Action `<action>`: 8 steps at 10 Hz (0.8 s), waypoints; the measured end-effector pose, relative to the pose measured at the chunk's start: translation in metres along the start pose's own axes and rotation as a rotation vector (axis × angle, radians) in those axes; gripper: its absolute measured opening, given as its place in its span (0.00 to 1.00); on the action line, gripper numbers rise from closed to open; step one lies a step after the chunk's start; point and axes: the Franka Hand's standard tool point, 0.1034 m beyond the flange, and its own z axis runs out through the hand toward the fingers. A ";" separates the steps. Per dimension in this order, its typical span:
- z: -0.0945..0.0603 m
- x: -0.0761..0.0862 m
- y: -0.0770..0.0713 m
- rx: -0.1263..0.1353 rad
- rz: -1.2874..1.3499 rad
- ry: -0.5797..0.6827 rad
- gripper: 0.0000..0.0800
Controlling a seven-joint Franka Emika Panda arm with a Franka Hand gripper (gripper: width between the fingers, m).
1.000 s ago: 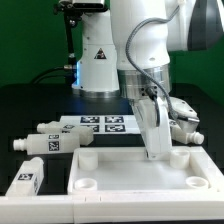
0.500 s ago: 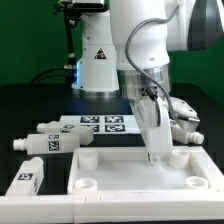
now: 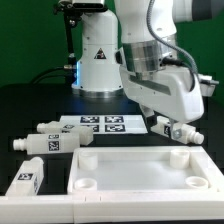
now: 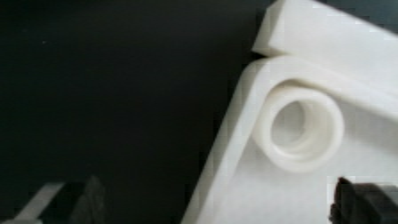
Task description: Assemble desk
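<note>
Jaws stand wide apart with nothing in them. The wrist view has the gripper (image 4: pixel 210 205) hanging over a corner of the tabletop (image 3: pixel 140 165), not touching it. Tabletop lies flat at the front of the table (image 3: pixel 30 100), rim up, nothing fitted to it yet.

Risks, my read:
- It looks to be just resting there, no clamp that I can see, so a skewed push from above would slide or spin it and throw the corners off target.
- Marker board (image 3: pixel 100 123) is just behind it. A shoved tabletop could ride onto it.
- One leg (image 3: pixel 180 131) on the exterior view's right sits near the gripper, and a low sweep could knock it away.
- Three more legs (image 3: pixel 47 144) lie on their sides on the exterior view's left and may roll if clipped.
- The socket (image 4: pixel 302 125): a leg going in tilted would jam, not seat.
</note>
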 end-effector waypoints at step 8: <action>0.006 -0.050 0.003 -0.017 -0.976 0.086 0.81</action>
